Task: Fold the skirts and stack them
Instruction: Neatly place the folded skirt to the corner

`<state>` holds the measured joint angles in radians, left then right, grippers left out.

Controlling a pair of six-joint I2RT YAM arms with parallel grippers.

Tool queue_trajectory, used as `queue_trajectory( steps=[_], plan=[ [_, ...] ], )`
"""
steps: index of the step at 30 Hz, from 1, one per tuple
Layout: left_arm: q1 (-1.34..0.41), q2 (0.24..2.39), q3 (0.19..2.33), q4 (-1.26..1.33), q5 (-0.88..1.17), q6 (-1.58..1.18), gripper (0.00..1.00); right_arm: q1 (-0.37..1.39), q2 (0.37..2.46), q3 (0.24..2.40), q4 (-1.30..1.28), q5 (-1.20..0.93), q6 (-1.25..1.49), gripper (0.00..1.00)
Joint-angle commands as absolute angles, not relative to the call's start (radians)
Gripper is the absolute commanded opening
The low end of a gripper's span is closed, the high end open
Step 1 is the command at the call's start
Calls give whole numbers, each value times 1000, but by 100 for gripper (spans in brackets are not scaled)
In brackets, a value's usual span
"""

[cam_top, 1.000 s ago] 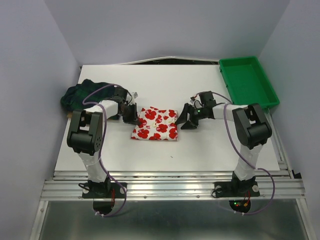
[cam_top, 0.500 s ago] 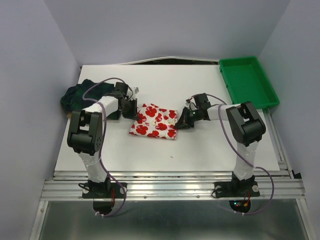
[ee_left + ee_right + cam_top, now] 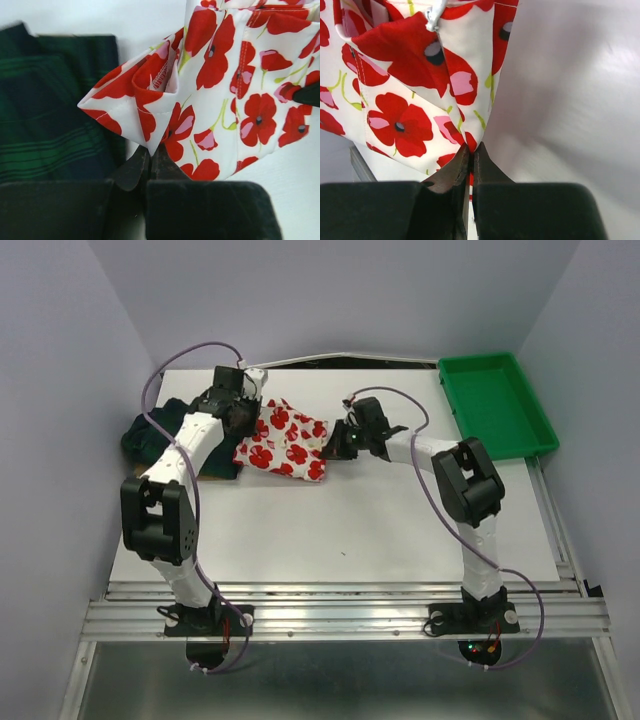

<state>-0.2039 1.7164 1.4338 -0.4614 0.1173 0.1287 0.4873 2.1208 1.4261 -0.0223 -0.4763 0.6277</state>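
The plaid skirt (image 3: 165, 435) lies bunched at the far left edge of the table (image 3: 350, 520), part of it covered by the left arm. In the left wrist view its green and navy bands (image 3: 50, 110) run off the frame's left side.

Just right of it, the left gripper (image 3: 243, 418) has its fingers pinched together on a folded corner of the floral skirt (image 3: 283, 437). Up close, the tips (image 3: 149, 160) meet on the point of that corner and the red-flowered cloth (image 3: 225, 100) spreads away to the right. A black tip (image 3: 307, 94) enters at that frame's right edge, cut off, with too little showing to name it.

The floral skirt stretches between the two grippers at the far middle of the table. From above I cannot tell whether its near edge touches the surface.

The right gripper (image 3: 337, 443) is clamped on the skirt's right edge. Its wrist view shows the fingers (image 3: 471, 160) closed tight on a hem of the cloth (image 3: 405, 115). A small white loop or tag (image 3: 434, 17) at the top is too blurred to read.

The green tray (image 3: 495, 400) sits at the far right corner, well apart.
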Motion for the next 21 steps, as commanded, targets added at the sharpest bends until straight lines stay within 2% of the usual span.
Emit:
queue_trajectory(
  steps=[1,4,13,21],
  plan=[
    [-131,1628,1538,-463,11,195,0,528,2193,1604,35,-387,614,1],
    [-55,1632,1606,-476,11,218,0,570,2281,1802,6,-405,620,1],
    [159,1680,1660,-439,-8,288,0,649,2525,2181,46,-397,633,1],
    [287,1744,1620,-354,-6,305,0,724,2700,2365,113,-371,637,1]
  ],
)
